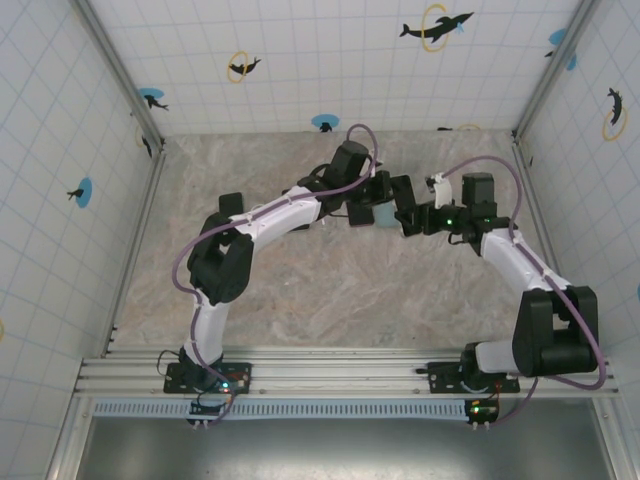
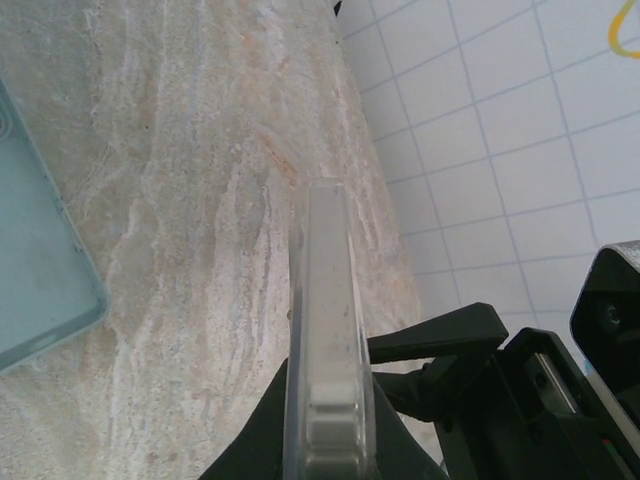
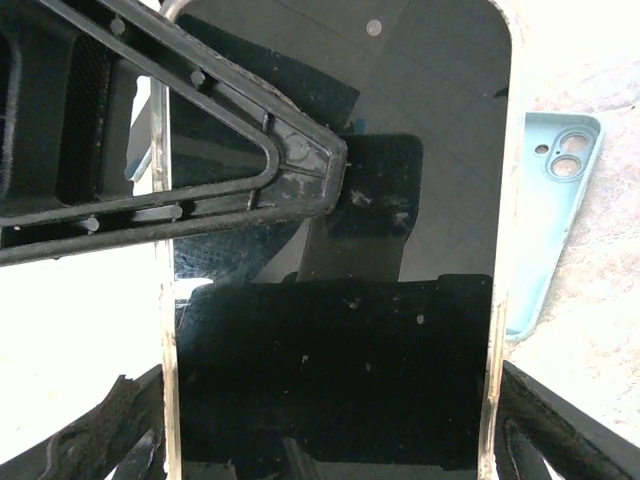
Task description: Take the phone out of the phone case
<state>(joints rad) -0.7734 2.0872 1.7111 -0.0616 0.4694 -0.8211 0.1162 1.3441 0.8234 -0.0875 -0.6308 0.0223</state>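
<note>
Phone [image 2: 325,300] edge-on inside left pincer [image 2: 328,445] (phone case [image 2: 40,280] still around it)

Several phones [image 3: 430,90], more than one case [image 3: 555,210].
Two arms, left arm [image 1: 270,215] and right arm [image 1: 520,262]; two pincers, left pincer [image 2: 328,440] and right pincer [image 3: 330,450]; one counter [image 2: 180,150] beneath.

Table [image 1: 300,290]: a flat top with a beige, marble-veined surface, bounded at its near edge by a metal rail [image 1: 340,368]. Several objects lie directly on it, among them a pale blue-green phone case [image 3: 552,235], lying flat in the far half of the table, near the middle. Its camera cut-out shows at one end, and a dark phone lies right beside it.
</note>
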